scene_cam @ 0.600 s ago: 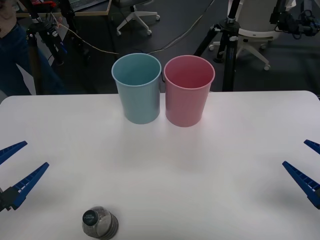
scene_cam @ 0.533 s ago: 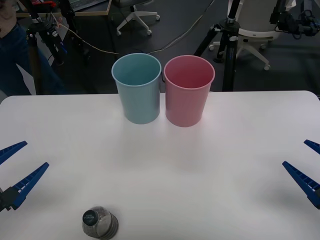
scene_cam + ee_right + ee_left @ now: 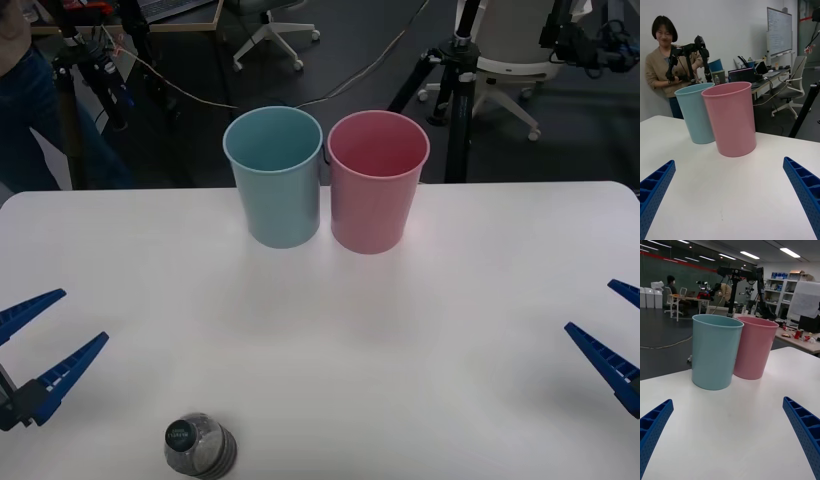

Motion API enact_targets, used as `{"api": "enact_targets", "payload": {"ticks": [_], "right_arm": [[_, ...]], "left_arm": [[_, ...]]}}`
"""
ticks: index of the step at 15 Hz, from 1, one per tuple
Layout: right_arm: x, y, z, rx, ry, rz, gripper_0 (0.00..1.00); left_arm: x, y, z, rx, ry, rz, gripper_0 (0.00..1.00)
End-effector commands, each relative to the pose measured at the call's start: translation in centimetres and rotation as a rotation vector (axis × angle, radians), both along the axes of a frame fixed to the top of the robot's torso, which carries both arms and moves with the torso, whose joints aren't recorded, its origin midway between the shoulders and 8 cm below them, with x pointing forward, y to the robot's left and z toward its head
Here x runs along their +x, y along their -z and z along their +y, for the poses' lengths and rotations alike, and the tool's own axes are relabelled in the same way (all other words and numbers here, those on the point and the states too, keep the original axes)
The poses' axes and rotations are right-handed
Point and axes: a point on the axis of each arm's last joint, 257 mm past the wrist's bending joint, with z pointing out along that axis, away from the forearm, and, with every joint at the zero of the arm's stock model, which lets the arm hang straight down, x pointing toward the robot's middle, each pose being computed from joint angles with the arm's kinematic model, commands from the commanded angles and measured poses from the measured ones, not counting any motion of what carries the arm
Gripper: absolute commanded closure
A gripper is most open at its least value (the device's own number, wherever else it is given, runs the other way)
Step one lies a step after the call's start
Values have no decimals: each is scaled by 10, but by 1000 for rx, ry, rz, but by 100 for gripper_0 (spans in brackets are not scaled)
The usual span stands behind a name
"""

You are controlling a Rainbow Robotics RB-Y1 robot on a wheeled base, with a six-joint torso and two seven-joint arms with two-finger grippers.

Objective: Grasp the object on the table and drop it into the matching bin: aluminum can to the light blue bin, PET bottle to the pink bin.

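The left gripper (image 3: pixel 35 345) and right gripper (image 3: pixel 612 335) each have two bright blue fingers (image 3: pixel 802 429), long, tapering wedges. Their sides carry rows of small ribbed cells, like a grid. A dark mount shows at the left gripper's base.

Probably an office lab: swivel chairs (image 3: pixel 270 30), tripods (image 3: pixel 455 70), a whiteboard (image 3: pixel 778 32) and cluttered desks (image 3: pixel 801 341) are sitting around.
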Motion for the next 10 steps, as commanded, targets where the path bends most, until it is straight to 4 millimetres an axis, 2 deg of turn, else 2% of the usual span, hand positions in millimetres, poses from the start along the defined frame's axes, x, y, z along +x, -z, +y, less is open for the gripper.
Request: {"api": "enact_targets", "payload": {"ticks": [1, 5, 10], "right_arm": [[0, 0, 0, 0, 0, 0, 0], [0, 0, 0, 0, 0, 0, 0], [0, 0, 0, 0, 0, 0, 0]], "left_arm": [[-11, 5, 10, 10, 10, 15, 0], [-33, 14, 27, 61, 21, 10, 0], [-55, 28, 26, 122, 37, -28, 0]]}}
